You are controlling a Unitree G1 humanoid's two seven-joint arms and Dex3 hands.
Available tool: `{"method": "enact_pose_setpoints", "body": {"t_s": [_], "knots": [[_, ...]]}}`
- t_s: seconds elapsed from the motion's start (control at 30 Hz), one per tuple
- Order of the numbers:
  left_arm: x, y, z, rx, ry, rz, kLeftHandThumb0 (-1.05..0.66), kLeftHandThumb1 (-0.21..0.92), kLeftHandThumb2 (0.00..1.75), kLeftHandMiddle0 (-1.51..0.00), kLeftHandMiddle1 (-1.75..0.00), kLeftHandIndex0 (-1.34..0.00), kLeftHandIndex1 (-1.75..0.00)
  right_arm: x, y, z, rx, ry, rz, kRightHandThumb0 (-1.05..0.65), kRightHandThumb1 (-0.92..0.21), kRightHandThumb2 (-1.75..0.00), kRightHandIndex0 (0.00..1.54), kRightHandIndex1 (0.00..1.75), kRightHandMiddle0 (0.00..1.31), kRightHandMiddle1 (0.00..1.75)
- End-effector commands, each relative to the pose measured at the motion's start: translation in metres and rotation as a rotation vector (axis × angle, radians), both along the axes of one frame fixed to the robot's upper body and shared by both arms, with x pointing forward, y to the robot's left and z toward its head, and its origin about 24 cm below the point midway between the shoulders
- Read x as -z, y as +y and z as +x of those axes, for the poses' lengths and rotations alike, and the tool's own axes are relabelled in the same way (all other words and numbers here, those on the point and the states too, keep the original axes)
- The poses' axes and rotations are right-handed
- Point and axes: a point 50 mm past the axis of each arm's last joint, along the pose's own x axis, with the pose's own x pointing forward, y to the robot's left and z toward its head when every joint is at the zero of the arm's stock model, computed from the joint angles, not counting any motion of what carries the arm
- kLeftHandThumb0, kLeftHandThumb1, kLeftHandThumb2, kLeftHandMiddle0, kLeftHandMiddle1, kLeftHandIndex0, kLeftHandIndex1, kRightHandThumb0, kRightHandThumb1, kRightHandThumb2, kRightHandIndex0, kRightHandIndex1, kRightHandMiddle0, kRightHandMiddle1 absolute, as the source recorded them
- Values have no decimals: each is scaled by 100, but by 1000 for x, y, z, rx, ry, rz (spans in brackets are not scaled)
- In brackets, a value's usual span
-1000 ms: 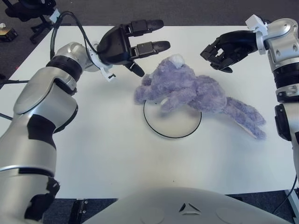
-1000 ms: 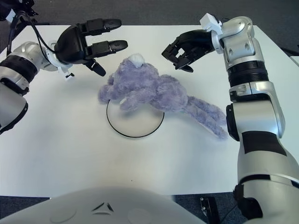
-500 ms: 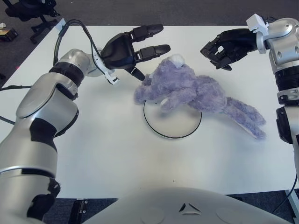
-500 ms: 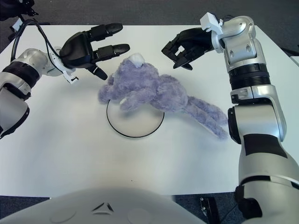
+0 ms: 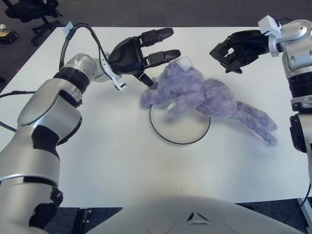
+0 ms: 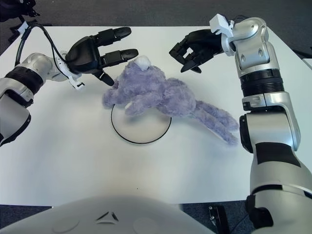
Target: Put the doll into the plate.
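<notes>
While the left hand (image 5: pixel 141 53) is being held with fingers spread just beside the doll (image 5: pixel 204 97), nothing is being gripped; the doll is lying half across the plate (image 5: pixel 180 131), legs trailing onto the table (image 5: pixel 122 161), and the right hand (image 5: pixel 239 48) is being held loosely curled and empty beyond it.

The doll (image 5: pixel 204 95) sprawls across the middle of the table (image 5: pixel 97 165), its head and front covering the upper part of the plate (image 5: pixel 178 131) and its legs trailing toward the right of the frame. The plate's lower half lies bare. The left hand (image 5: pixel 141 53), fingers spread, sits just beside the doll's head at upper centre-left, closing that side. The right hand (image 5: pixel 239 48), fingers curled, shows at upper right, apart from the doll, with bare table between the two hands. The whole lower part of the table is open.
</notes>
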Motion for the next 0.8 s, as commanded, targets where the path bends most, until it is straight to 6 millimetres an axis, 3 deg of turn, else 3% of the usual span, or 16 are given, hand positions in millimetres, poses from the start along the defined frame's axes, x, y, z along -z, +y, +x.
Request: {"method": "enact_pose_setpoints", "body": {"t_s": [0.0,0.77], "knots": [[4,-3,-3,24,16,-23,-76,92,39,-26,-1,-27,0,-1,-5,-2,9,-14,23,-26,-87,0,96,175,82,175],[7,-6,-8,68,64,-66,-79,92,32,-30,-2,-32,-2,-3,-14,-6,35,-63,76,-33,-83,0,98,175,85,175]]}}
